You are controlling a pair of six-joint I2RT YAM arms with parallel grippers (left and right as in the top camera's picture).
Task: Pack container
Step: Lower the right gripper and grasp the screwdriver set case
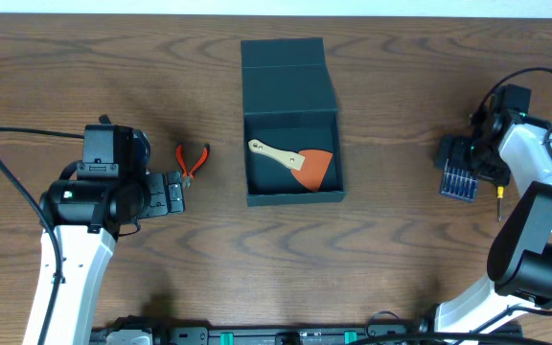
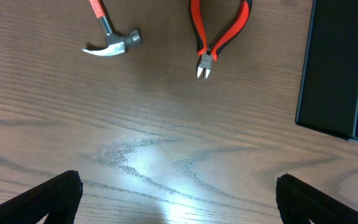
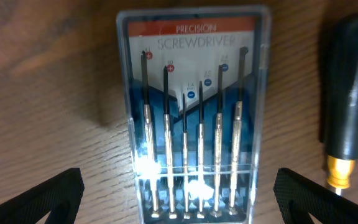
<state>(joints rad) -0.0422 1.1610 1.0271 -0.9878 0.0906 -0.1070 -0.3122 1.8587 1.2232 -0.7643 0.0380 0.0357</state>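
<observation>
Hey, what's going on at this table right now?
Two robot arms are packing hand tools into a dark box, which sits open mid-table. A wooden-handled scraper with an orange blade is already inside. The left hand is open, hovering near the red pliers and a hammer. The right hand, also open, hovers over a clear case of precision screwdrivers, with a black-handled tool beside it. Neither hand holds anything.

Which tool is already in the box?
The wooden-handled orange scraper lies inside the container; the red pliers, hammer and screwdriver set lie outside on the table.
</observation>
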